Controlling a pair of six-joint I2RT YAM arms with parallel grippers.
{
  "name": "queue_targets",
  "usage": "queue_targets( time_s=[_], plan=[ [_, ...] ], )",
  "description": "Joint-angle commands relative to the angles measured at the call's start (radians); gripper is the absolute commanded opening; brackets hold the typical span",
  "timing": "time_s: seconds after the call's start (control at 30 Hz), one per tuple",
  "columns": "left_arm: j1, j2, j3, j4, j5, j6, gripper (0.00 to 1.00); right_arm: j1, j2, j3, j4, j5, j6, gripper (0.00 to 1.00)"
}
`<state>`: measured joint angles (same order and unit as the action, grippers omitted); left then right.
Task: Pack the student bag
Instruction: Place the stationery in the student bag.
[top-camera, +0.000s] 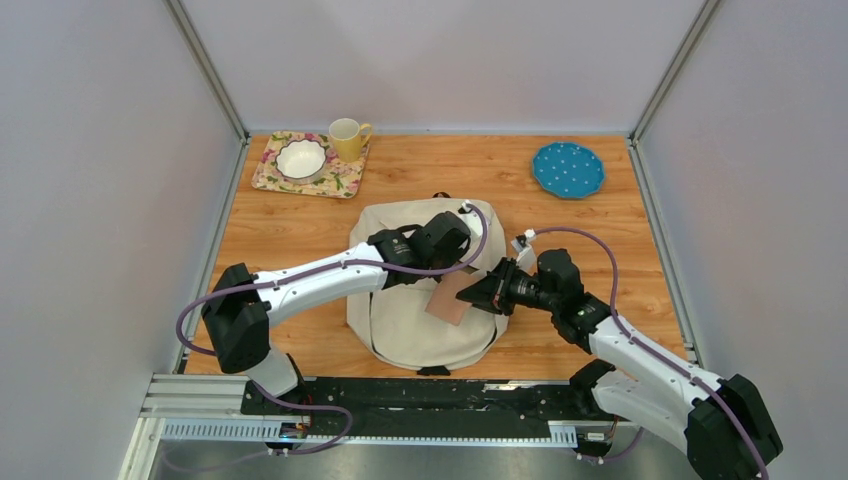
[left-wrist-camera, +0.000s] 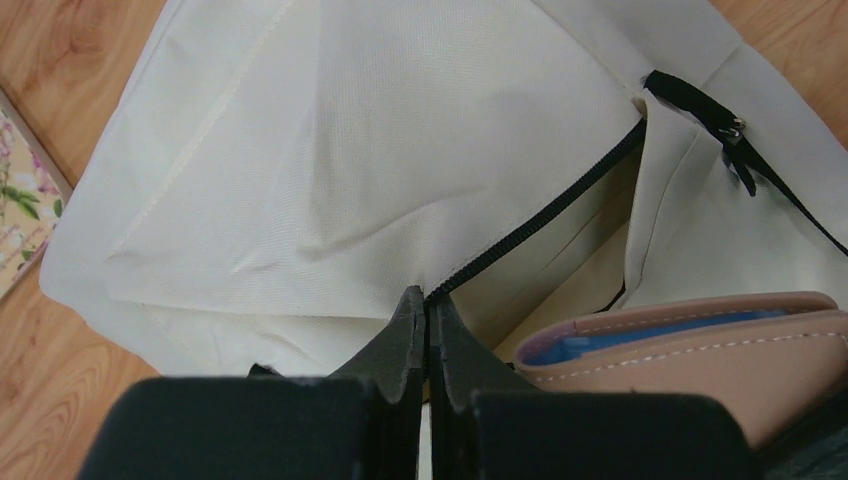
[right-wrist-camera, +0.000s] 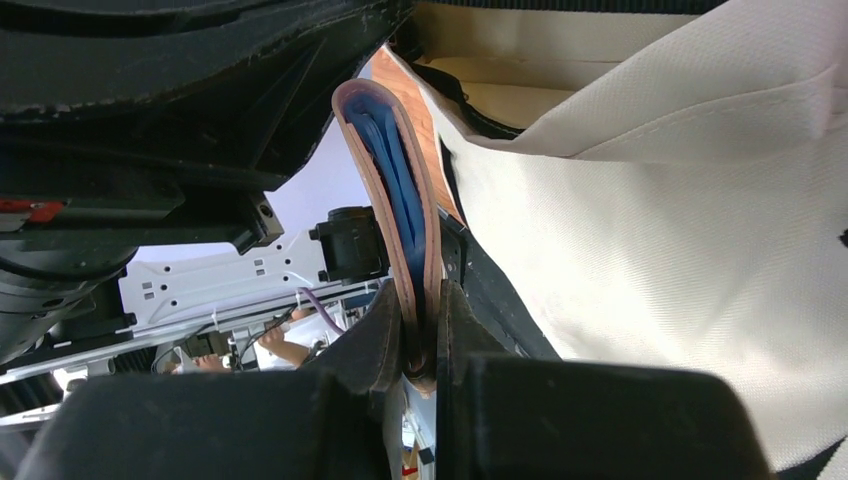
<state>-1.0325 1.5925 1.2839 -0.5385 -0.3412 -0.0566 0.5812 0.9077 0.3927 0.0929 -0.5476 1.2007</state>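
From my station I saw a wooden table (top-camera: 620, 230) carrying three things directly. A floral tray (top-camera: 340, 180) lay at the far left corner, and a blue dotted plate (top-camera: 568, 169) lay at the far right, well apart from it. The cream student bag (top-camera: 400, 320) lay flat across the middle, nearer to me. A yellow mug (top-camera: 347, 139) stood at the tray's far right corner, though I couldn't tell whether it stood on tray or wood.

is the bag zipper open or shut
Open. On the student bag, the black zipper is parted, the pale lining shows in the gap, and the left tool pinches the opening's edge.
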Motion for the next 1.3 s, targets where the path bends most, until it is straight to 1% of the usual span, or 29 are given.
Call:
queue_targets(
  time_s=[0.0,0.13,0.23,0.27,0.3,0.4,0.5,0.53,0.63,0.73,0.9,0.97,1.0,1.1,1.13,1.17,1.2,1.27],
  plan=[
    [-0.008,-0.042,0.051,0.009,0.018,-0.042,0.00,0.003,-0.001,0.029,0.013,0.055,0.049,0.00],
    [-0.008,-0.068,0.023,0.009,0.019,-0.032,0.00,0.003,-0.021,0.000,0.024,0.084,0.089,0.00],
    [-0.003,-0.083,0.003,0.020,0.024,-0.031,0.00,0.003,-0.047,0.027,-0.056,0.136,0.063,0.00],
    [-0.001,-0.088,0.000,0.025,0.024,-0.032,0.00,0.003,-0.053,0.037,-0.121,0.152,0.060,0.00],
    [-0.001,-0.088,-0.003,0.028,0.024,-0.032,0.00,0.003,-0.062,0.047,-0.137,0.172,0.063,0.00],
    [0.003,-0.103,-0.011,0.040,0.022,-0.037,0.00,0.003,-0.031,0.049,-0.101,0.141,0.112,0.00],
    [0.008,-0.101,-0.005,0.040,0.030,-0.043,0.00,0.008,0.049,0.057,-0.006,0.086,0.151,0.00],
    [0.008,-0.101,0.002,0.035,0.031,-0.045,0.00,0.009,0.071,0.054,0.072,0.071,0.170,0.00],
    [0.009,-0.100,0.005,0.034,0.033,-0.058,0.00,0.025,0.151,0.076,0.131,0.048,0.206,0.00],
    [0.009,-0.097,0.012,0.025,0.031,-0.072,0.00,0.043,0.200,0.109,0.098,0.060,0.203,0.00],
    [0.015,-0.085,0.046,-0.017,0.031,-0.092,0.00,0.072,0.227,0.104,0.133,0.072,0.223,0.00],
    [0.015,-0.094,0.042,-0.011,0.063,-0.091,0.00,0.072,0.230,0.097,0.149,0.096,0.229,0.00],
    [0.015,-0.103,0.038,-0.009,0.068,-0.094,0.00,0.066,0.234,0.091,0.154,0.125,0.230,0.00],
    [0.015,-0.117,0.032,-0.017,0.083,-0.103,0.00,0.033,0.272,0.075,0.227,0.135,0.258,0.00],
    [0.015,-0.118,0.032,-0.026,0.090,-0.106,0.00,0.020,0.281,0.057,0.346,0.135,0.282,0.00],
    [0.015,-0.120,0.032,-0.029,0.108,-0.104,0.00,0.006,0.293,0.028,0.414,0.141,0.353,0.00],
    [0.015,-0.121,0.037,-0.035,0.113,-0.117,0.00,-0.023,0.298,0.008,0.451,0.161,0.371,0.00],
    [0.015,-0.126,0.035,-0.038,0.126,-0.129,0.00,-0.056,0.309,0.021,0.407,0.160,0.366,0.00]
  ],
)
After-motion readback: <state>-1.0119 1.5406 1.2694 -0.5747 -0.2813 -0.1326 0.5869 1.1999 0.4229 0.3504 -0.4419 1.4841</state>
